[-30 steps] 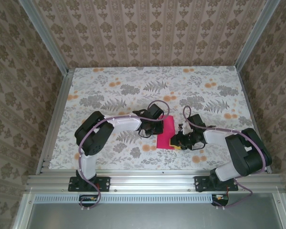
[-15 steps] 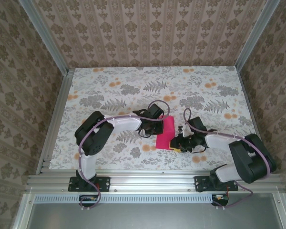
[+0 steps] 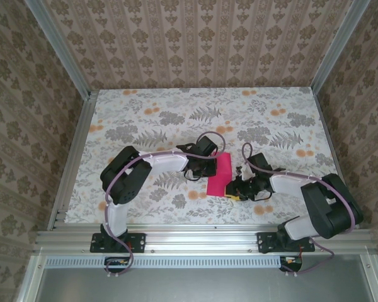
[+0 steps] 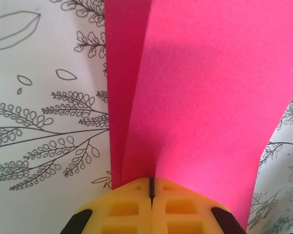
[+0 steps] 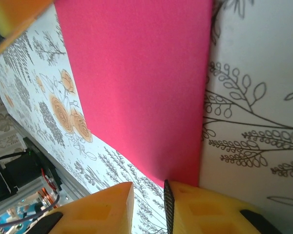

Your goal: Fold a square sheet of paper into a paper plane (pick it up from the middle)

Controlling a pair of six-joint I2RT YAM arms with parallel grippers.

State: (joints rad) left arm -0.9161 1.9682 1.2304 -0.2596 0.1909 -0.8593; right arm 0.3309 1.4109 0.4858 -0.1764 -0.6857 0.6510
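On the floral desk (image 3: 145,113), my left gripper (image 4: 151,184) is clenched on the paper (image 4: 205,87); my right gripper (image 5: 147,192) stands slightly parted, the paper just ahead.

Soft, even light brightens the top view; the floral-printed bench (image 3: 145,119) shows only faint shadows beside the arms (image 3: 167,160). At the left wrist, a soft shadow band darkens the magenta-pink paper sheet (image 4: 210,122). In both wrist views the near yellow fingers (image 5: 205,209) look slightly blurred.
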